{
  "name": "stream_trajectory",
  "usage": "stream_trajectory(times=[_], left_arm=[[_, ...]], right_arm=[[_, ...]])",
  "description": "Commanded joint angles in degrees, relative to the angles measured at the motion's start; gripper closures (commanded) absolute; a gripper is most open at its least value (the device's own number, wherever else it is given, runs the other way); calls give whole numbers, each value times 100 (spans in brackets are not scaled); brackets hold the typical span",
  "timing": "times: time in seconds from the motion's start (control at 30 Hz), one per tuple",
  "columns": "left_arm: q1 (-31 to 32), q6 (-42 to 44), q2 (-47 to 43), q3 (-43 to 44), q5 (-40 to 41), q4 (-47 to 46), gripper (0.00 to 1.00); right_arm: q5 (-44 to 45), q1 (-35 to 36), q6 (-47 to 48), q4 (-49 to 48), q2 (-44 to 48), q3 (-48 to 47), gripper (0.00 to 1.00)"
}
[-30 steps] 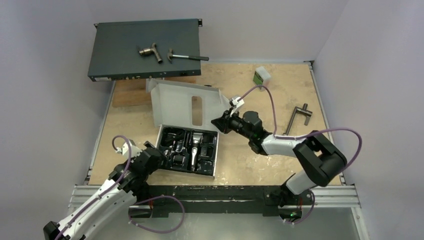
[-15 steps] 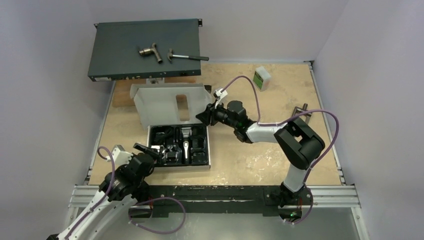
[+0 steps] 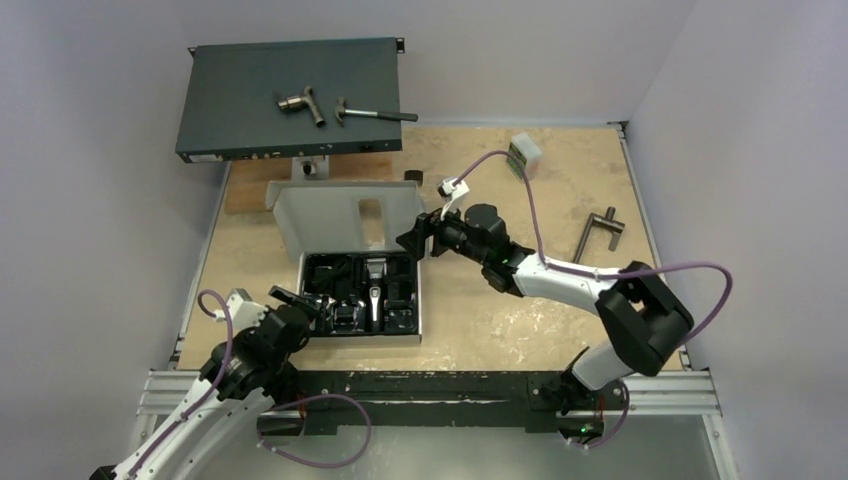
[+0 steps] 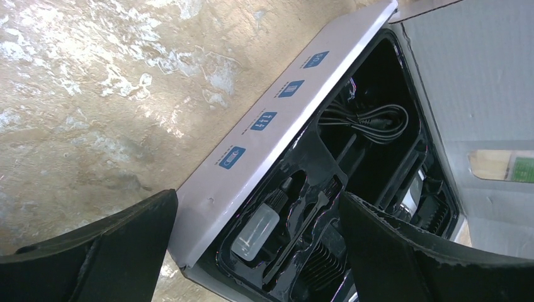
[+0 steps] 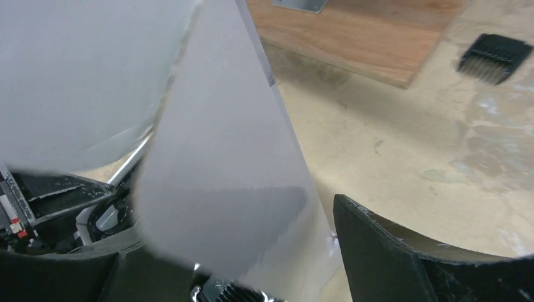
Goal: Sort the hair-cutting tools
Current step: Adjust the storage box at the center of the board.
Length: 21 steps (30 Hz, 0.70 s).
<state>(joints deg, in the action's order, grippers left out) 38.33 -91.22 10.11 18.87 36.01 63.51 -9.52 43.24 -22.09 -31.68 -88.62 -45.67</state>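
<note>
**Left gripper.** The left gripper has its jaws spread to full width and holds nothing. It is positioned at the near-left corner of the white box, just above the table. In the left wrist view both fingers straddle that corner; contact with the box cannot be confirmed.

**Right gripper.** The right gripper is at the right edge of the raised lid. Its jaws stand well apart with the lid's side flap between them. The right-hand finger is clear of the flap. Whether the opposite finger touches the flap cannot be determined. Nothing is clamped.

**Task items.**
- The hair clipper lies in the black tray inside the box, near its centre.
- Black comb attachments occupy the tray compartments beside it, together with a small clear bottle and a coiled cable.
- One comb lies loose on the table beyond the lid, near the wooden board.

**Other items.** A hammer and a pipe fitting rest on the dark case at the far left.
</note>
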Motion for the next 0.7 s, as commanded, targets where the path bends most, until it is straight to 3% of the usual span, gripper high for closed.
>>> stream_trajectory(times=[0.0,0.27,0.47,0.57,0.67], left_arm=[[35,412,-55,560,-222,945,0],[35,960,284,884,-448,727,0],[35,1562,314,1139,-640,310,0],[35,1574,231,1037,-707,160,0],[35,1558,114,932,-809,50,0]], right_arm=[[553,-26,-82,569,667,176,25],[1028,-131,-303,1116,1812,703,25],[1488,-366,-695,939,2169,1170,27],[1659,-570,-1058,830,1931,1245,35],[1706,-685,-1386,757,1416,1239,57]])
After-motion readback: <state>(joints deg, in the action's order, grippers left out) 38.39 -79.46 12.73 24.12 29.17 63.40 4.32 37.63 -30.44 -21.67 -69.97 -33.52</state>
